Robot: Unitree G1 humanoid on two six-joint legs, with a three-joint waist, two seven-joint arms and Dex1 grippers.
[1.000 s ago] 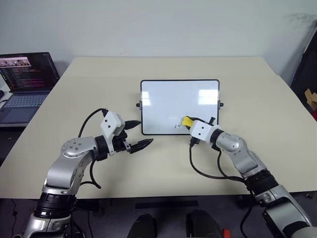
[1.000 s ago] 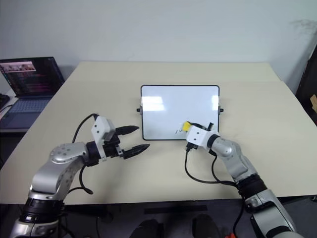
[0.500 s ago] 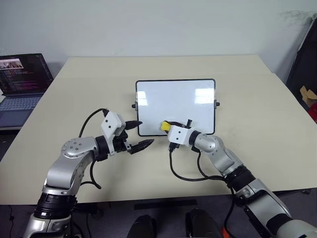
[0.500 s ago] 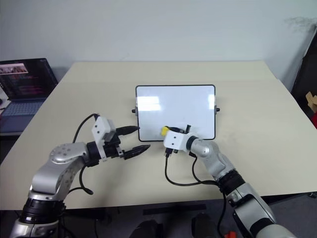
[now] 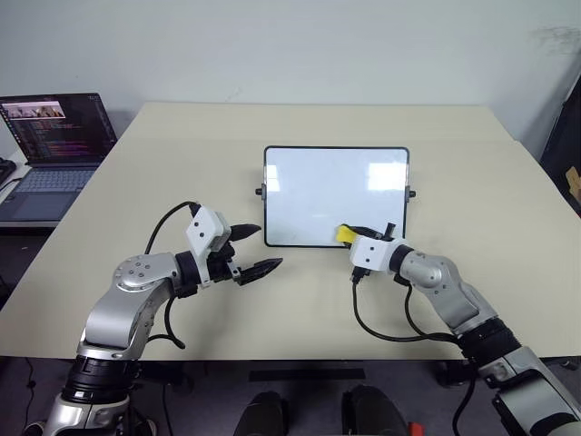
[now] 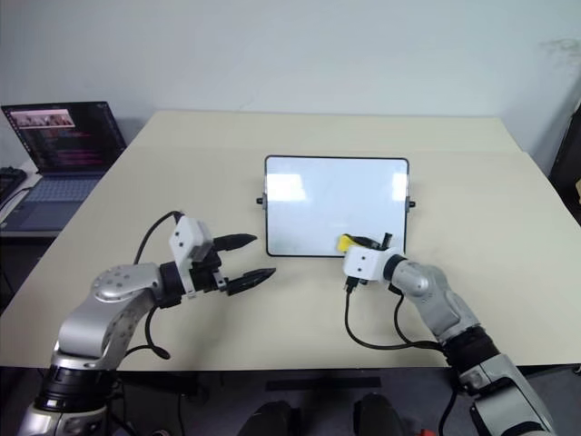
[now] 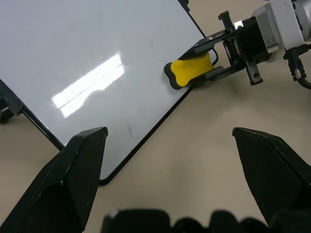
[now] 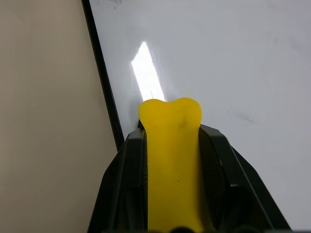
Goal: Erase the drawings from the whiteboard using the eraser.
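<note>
Whiteboard: the small glossy white rectangular whiteboard with a thin black frame and small black side knobs stands tilted on the beige table, at its middle.
Drawings: no clear black marker marks can be made out on the board; a tiny dark speck near the near edge and a faint smudge are all that shows, and the eraser covers part of the near edge.
Eraser: the small yellow oblong eraser with a dark underside sits on the board's near edge, toward its right corner; its rear half is hidden between the fingers.
Right gripper: the right gripper is clamped on the eraser, a black finger pressed against each long side.
Left gripper: the left gripper hangs over bare table just off the board's near left corner, its two black fingers spread wide apart, holding and touching nothing.
Laptop: an open dark laptop stands off the table's far left, its left edge cut off.
</note>
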